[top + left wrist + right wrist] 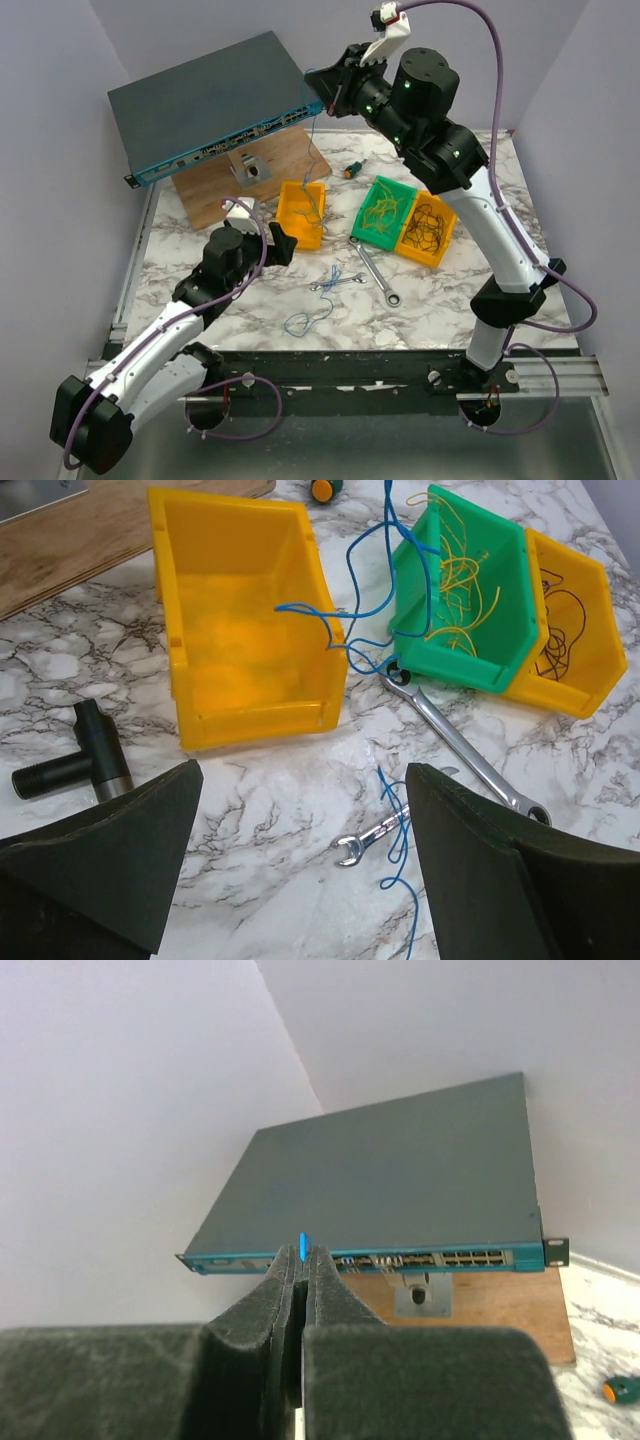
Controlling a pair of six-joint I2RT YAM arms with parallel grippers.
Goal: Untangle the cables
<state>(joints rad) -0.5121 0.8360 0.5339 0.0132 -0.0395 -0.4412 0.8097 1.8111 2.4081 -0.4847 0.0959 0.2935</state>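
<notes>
The marble worktop [450, 300] carries everything. At its far left a grey network switch [210, 100] leans on a wooden board [215, 195], close to the work. Its port row shows, but you can read no brand or label on it or anywhere else.

Your right gripper [302, 1260] is raised high in front of the switch, jaws together and clamped on the tip of a blue cable [310, 608]. The lift apparently draws that strand up and out of the others, and it trails down across the yellow bin [260, 715].

Your left gripper [300, 790] sits low before this bin, jaws wide apart and holding nothing, seemingly placed to take the slack.

Yellow cables [462, 580] lie sorted in the green bin [450, 665]. Darker ones fill the orange bin [600, 640] touching it.

A combination wrench [460, 745] and a small wrench [370, 838] lie on the marble. A loose blue cable [308, 320] crosses the smaller.
</notes>
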